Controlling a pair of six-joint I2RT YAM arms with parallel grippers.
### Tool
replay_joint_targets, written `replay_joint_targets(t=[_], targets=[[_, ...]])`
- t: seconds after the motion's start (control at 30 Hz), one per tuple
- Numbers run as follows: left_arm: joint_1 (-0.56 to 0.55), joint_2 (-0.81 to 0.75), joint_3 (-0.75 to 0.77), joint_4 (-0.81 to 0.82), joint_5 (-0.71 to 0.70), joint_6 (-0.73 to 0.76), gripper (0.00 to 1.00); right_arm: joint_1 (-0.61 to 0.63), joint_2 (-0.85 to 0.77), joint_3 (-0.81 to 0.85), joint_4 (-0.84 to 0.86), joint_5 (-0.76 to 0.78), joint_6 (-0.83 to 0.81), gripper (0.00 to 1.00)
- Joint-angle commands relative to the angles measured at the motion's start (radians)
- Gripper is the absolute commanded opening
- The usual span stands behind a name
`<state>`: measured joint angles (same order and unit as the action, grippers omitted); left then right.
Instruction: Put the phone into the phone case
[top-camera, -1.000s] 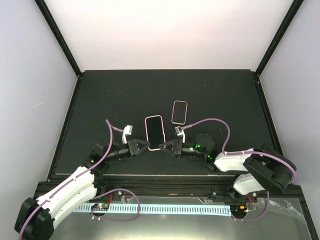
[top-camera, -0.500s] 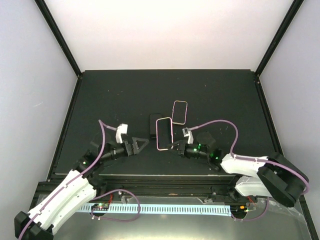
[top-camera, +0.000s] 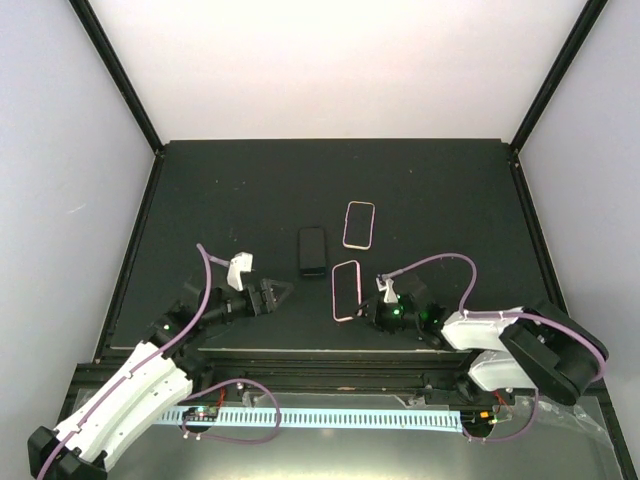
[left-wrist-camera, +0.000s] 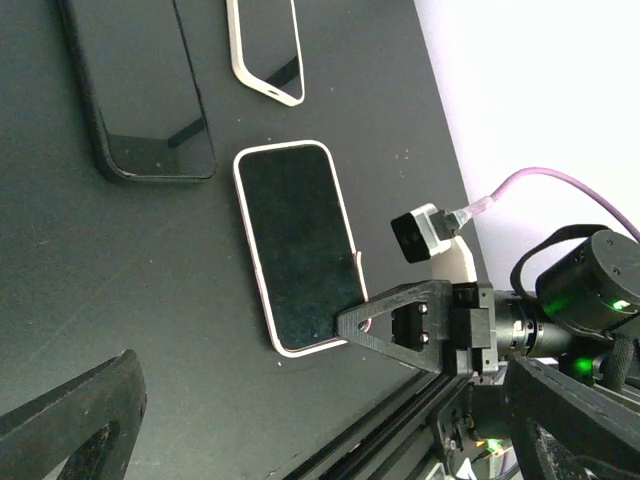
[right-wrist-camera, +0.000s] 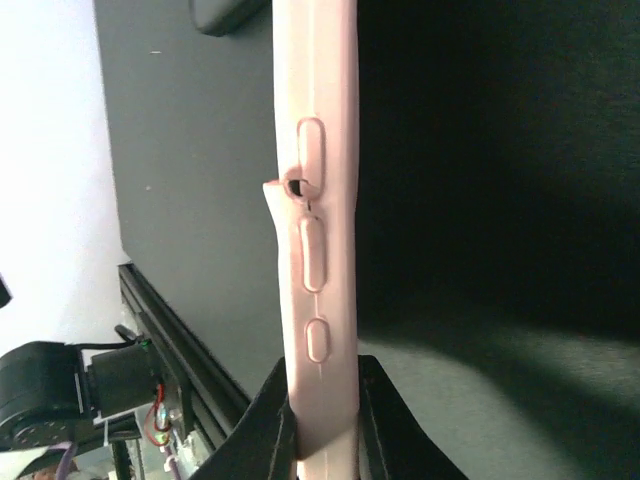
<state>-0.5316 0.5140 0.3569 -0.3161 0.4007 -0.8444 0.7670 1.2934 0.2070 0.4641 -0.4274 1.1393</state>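
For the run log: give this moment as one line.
left tool open, empty | right tool shut on pink-rimmed rectangular phone case | black rectangular phone lying on table

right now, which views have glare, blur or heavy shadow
Top external: sharp and evenly lit, back wall bright white. Left wrist: wall washed out at upper right, a pale reflection on the black phone, left gripper's fingers soft at the bottom corners. Right wrist: pink case crisp and edge-on, deep shadow over the right half.
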Motion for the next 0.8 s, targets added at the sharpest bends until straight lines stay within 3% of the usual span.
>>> replay_joint_targets(t=[0.0,0.2,0.37,0.63,0.7,0.77], targets=[[0.001,-0.016,0.057,-0.050,-0.030,0.027,0.99,-0.016,0.043,0.004,0.090,0.002,-0.002,0.03],[0.001,-0.025,0.068,-0.087,-0.059,0.043,0.99,-0.022,0.139,0.000,0.159,-0.013,0.028,0.13],[0.000,-0.029,0.094,-0.125,-0.085,0.057,0.99,-0.024,0.112,0.003,0.100,0.005,0.020,0.36],[0.000,-0.035,0.140,-0.188,-0.154,0.076,0.99,-0.023,-0.143,0.080,-0.274,0.165,-0.086,0.74],[0.002,-0.040,0.154,-0.202,-0.175,0.075,0.99,-0.024,-0.215,0.118,-0.378,0.210,-0.124,0.98],[0.001,-0.049,0.170,-0.219,-0.208,0.070,0.99,-0.024,-0.282,0.160,-0.473,0.248,-0.163,1.00]])
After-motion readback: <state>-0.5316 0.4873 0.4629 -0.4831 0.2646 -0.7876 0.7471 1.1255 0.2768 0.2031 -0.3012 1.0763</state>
